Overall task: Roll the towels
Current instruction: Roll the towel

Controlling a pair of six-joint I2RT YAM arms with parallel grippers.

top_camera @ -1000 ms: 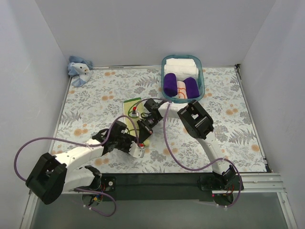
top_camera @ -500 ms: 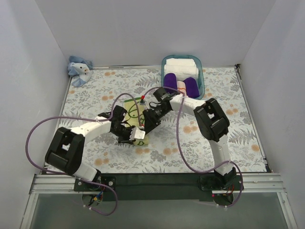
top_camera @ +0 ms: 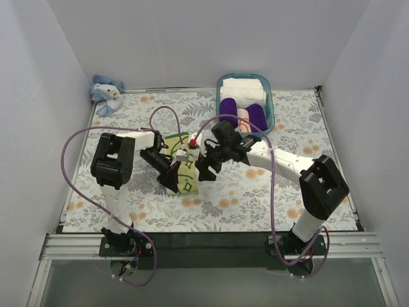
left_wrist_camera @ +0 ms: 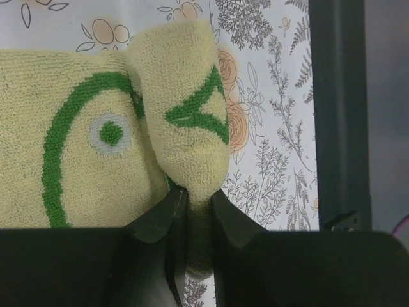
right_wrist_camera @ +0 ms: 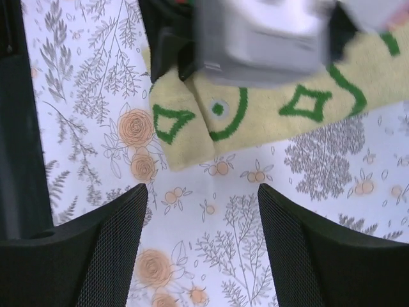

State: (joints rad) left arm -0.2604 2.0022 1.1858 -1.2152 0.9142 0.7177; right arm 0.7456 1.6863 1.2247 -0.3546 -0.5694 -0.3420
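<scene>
White walls (top_camera: 192, 38) enclose the flowered bench (top_camera: 280, 192). The left claw (left_wrist_camera: 195, 198) pinches the yellow-green towel (left_wrist_camera: 185, 83); the right claw (right_wrist_camera: 201, 217) hangs spread.

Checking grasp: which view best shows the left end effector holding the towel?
Left wrist: the left end effector pinches the towel by a folded corner, close up. Right wrist shows it blurred; top external, small, half hidden.
</scene>
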